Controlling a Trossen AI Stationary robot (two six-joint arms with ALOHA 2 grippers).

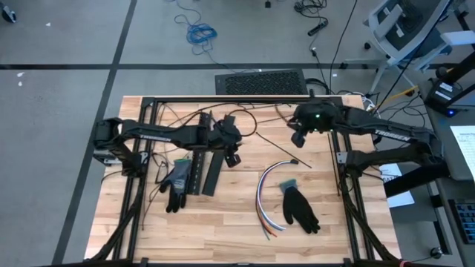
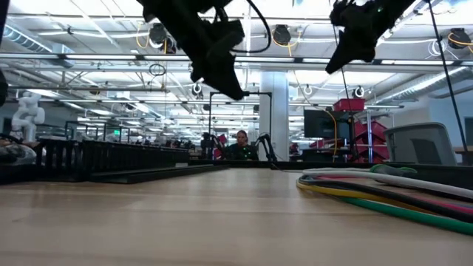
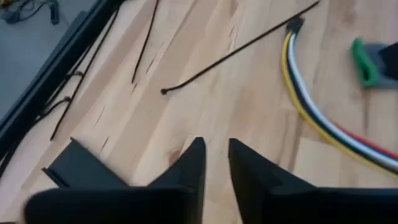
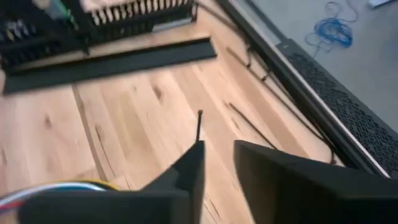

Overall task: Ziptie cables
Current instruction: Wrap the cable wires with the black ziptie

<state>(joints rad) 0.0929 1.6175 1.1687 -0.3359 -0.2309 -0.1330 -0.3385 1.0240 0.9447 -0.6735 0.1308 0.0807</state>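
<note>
The cables (image 1: 269,194) curved in a smooth bundle on the planked wooden desk (image 1: 230,215), between both tools; left tool (image 3: 216,163) and right tool (image 4: 219,163) hung slightly parted, empty.

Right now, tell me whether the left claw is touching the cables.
Apart. The high view shows the left claw well left of the cables, with bare table between; its own wrist view shows empty fingers.

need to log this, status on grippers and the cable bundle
Left gripper and right gripper raised over the table, slightly open, empty. Curved bundle of multicoloured thin cables lies loose, untied. Black fabric glove beside it.
</note>
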